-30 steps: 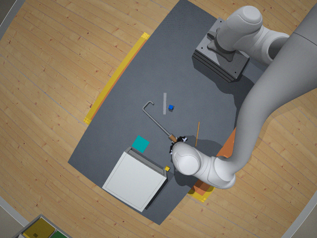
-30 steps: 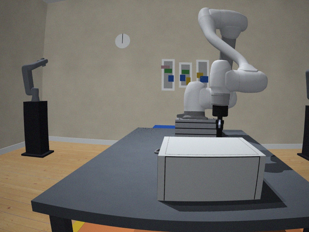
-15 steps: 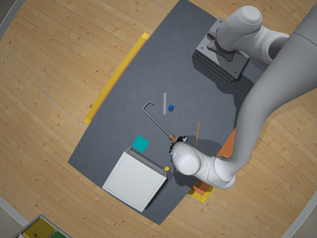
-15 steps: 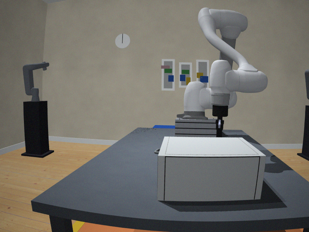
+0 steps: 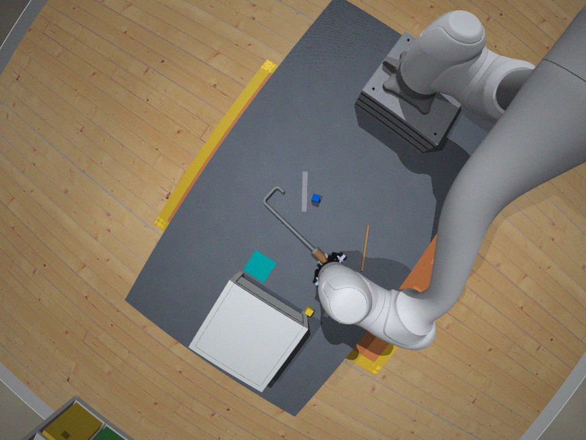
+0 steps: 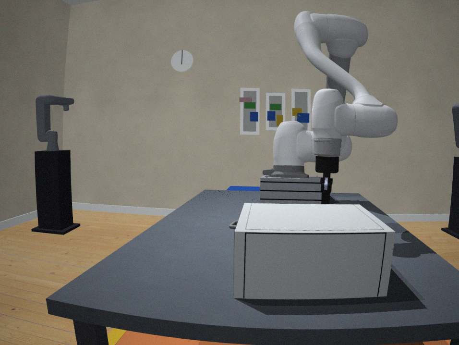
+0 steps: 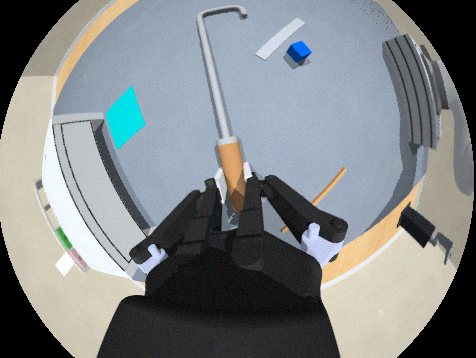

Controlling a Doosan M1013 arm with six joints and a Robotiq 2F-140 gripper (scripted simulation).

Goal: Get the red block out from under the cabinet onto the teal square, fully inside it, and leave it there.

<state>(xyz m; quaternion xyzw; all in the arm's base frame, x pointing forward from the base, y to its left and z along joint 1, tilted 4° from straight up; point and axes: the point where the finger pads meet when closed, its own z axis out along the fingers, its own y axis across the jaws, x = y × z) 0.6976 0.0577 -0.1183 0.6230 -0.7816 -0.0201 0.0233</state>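
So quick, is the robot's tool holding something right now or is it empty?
Tool: closed on the orange handle of the hooked rod, which lies on the grey table.

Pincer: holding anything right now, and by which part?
Yes. The pincer is shut on the hooked rod, gripping its orange handle end.

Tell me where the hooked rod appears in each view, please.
Top: hooked rod at the centre, running from its hook down-right to the tool.
Exterior: only the hook end shows, left of the white cabinet.
Wrist: upper centre, handle between the fingers.
Shared landmark: the cabinet.
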